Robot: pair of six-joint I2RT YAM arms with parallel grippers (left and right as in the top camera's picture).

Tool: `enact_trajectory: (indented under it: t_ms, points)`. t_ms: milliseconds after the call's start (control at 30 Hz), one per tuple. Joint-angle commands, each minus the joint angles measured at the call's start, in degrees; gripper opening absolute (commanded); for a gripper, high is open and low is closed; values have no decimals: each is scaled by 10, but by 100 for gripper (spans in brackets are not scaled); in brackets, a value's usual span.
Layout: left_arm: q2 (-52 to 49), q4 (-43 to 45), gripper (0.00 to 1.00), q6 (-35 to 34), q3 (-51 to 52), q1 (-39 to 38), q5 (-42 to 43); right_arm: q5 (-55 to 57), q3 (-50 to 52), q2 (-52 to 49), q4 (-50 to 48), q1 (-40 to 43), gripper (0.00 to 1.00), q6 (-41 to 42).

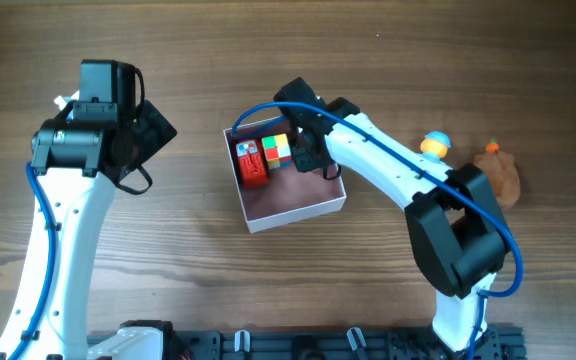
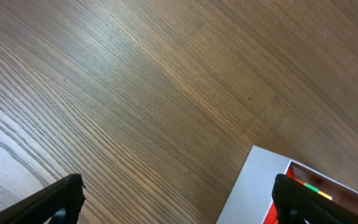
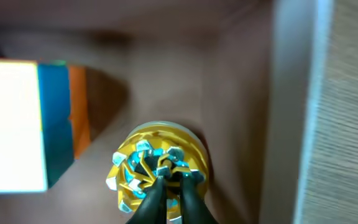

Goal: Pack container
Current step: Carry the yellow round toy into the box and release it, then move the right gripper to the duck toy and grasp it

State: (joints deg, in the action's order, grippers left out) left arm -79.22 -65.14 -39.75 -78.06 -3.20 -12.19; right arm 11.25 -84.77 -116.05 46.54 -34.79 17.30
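Observation:
The container [image 1: 298,204], a shallow white-walled box with a dusty-pink floor, sits mid-table. It holds a red toy [image 1: 251,160] and a colour cube [image 1: 277,150] in its far left corner. My right gripper [image 1: 313,155] is down inside the container by its far right side. In the right wrist view the gripper [image 3: 169,180] is shut on the centre of a yellow and teal spinning top [image 3: 128,169], next to the cube [image 3: 17,124] and the container wall [image 3: 291,93]. My left gripper [image 2: 179,202] is open and empty over bare wood, left of the container corner [image 2: 253,186].
A small yellow and blue toy [image 1: 435,143] and a brown lumpy toy with an orange tip [image 1: 501,172] lie on the table right of the container. The left arm [image 1: 98,130] stands at the left.

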Motion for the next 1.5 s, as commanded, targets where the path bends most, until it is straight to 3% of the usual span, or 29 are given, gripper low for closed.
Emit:
enact_trajectory:
  t_ms: [0, 433, 633, 733, 800, 933, 1233, 1467]
  points:
    - [-4, -1, 98, 3, 6, 3, -9, 44, 5, -7, -20, 0, 9, 38]
    - [-4, -1, 98, 3, 6, 3, -9, 25, 5, 5, -73, 0, 12, 35]
    - [-4, -1, 98, 3, 6, 3, -9, 34, 5, 148, -45, 2, 15, 7]
    - [-4, -1, 98, 3, 6, 3, -9, 38, 5, 233, -8, 25, 31, 20]
    - [-4, -1, 98, 3, 6, 3, -9, 21, 5, 259, 46, 60, 29, 36]
    - [-4, -3, 98, 3, 6, 3, -9, 6, 38, 216, 171, 134, 25, 99]
    - [-4, -7, 98, 3, 6, 3, -9, -150, 148, 160, 100, 136, 22, 23]
    - [-4, -7, 98, 3, 6, 3, -9, -271, 159, 160, 96, 136, 22, -75]
